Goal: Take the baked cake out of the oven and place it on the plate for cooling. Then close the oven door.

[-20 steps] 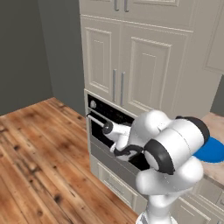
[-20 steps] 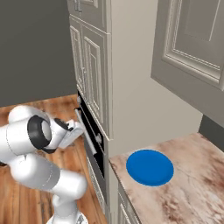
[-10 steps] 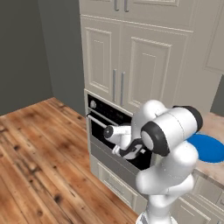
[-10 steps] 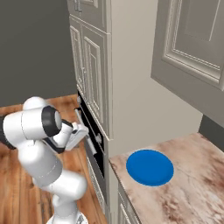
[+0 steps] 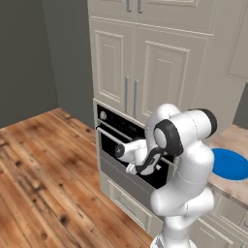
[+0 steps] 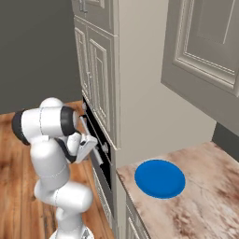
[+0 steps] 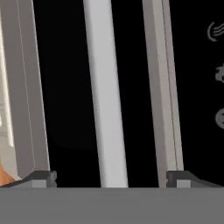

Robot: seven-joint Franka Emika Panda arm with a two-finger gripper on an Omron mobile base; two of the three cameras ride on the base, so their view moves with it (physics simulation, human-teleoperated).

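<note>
The oven (image 5: 127, 130) is black-fronted, with a control strip along its top. Its oven door (image 7: 65, 87) is dark glass and looks shut against the front. The door's long silver bar handle (image 7: 105, 100) runs straight up the hand view. My gripper (image 7: 111, 179) is open, with the bar between its two fingertips (image 7: 41, 177) and close in front of them. In the base views the gripper (image 5: 131, 164) (image 6: 95, 145) sits right at the oven front. The blue plate (image 5: 230, 163) (image 6: 160, 178) lies on the counter to the right. The baked cake is hidden.
Cream panelled cabinets (image 5: 145, 63) rise above the oven, and drawers (image 5: 128, 206) sit below it. The marbled counter (image 6: 205, 196) carries the plate, under a wall cabinet (image 6: 210, 56). Wooden floor (image 5: 43, 184) spreads to the left of the arm.
The arm has straightened up and swung in toward the oven, bringing the hand closer to the door handle. The jaws have stayed open.
</note>
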